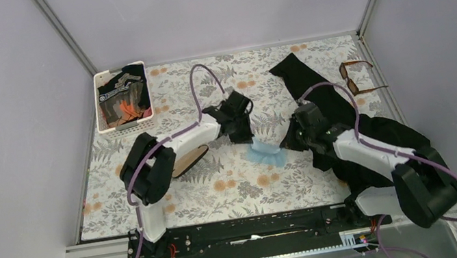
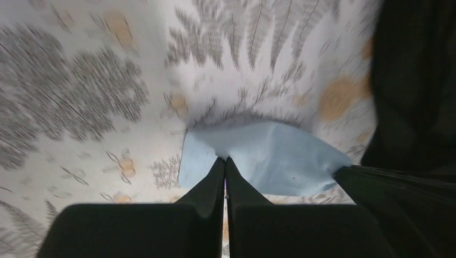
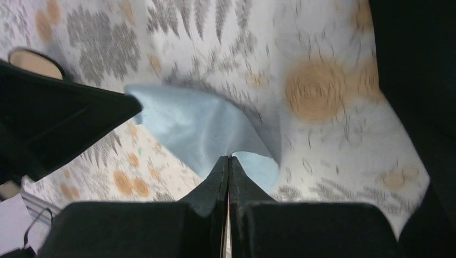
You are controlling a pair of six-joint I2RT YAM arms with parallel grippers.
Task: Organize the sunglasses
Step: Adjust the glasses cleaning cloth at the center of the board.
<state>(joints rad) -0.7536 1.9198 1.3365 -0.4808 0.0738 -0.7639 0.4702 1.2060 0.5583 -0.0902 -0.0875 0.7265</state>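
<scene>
Top external view shows your two arms meeting over the middle of the bench [image 1: 234, 185], with a small light-blue cloth [image 1: 266, 153] between them. The left pincer [image 1: 252, 139] and the right pincer [image 1: 287, 143] are both fully closed, each pinching an edge of the cloth. The sunglasses [image 1: 349, 79] lie well beyond the right pincer and out to its right. Their arms are unfolded, they sit just beside a black garment [image 1: 312, 82], and neither pincer touches them.

The step in hand looks like handling the cloth, probably spreading or folding it. To do it well, hold both pinches firm, move the pincers level with each other, and draw them apart gently so the cloth tightens without slipping free.

Only the top view shows the sunglasses, a white basket [image 1: 128, 125] far beyond the left pincer, and most of a tan oval thing [image 1: 190, 160] under the left arm. The wrist views add what it cannot show. In each, the fingers [image 2: 209, 180] press together with no gap, the cloth's edge is caught at their tips, and the other pincer's dark bulk sits just across the cloth. The bench pattern there is blurred.
</scene>
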